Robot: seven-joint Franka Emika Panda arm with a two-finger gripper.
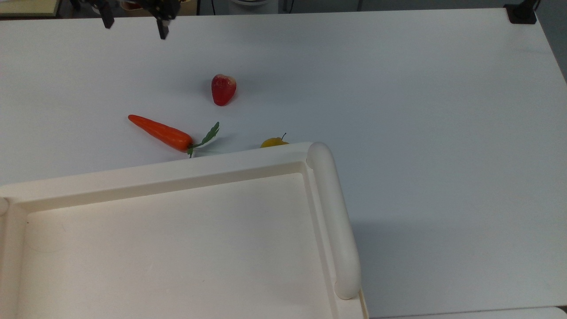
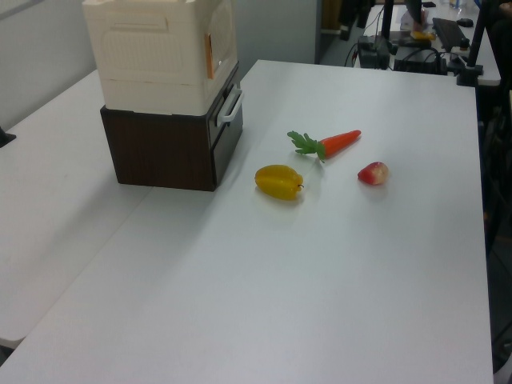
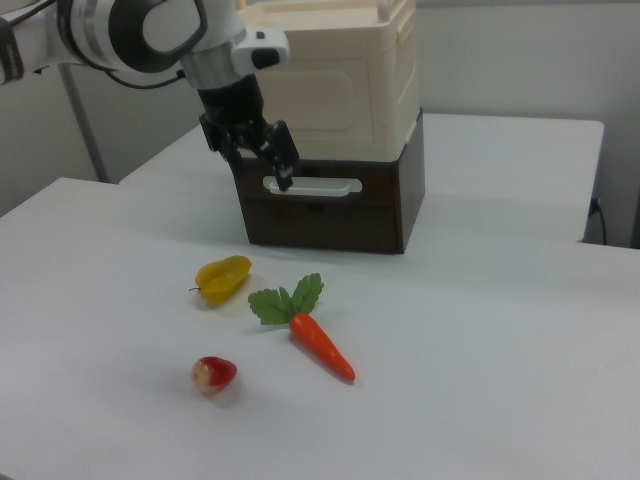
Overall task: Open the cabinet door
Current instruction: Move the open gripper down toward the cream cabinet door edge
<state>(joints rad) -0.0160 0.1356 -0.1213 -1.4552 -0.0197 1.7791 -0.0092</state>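
The arm (image 3: pixel 130 35) reaches in from the right view's upper left, its white and grey wrist bending downward to the black gripper (image 3: pixel 258 158). The gripper's 2 fingers (image 3: pixel 283 160) point down and stand spread apart with nothing between them. In the top view the gripper (image 1: pixel 133 24) shows at the upper left edge, its 2 dark fingertips (image 1: pixel 162 30) well apart and pointing toward the top view's bottom.
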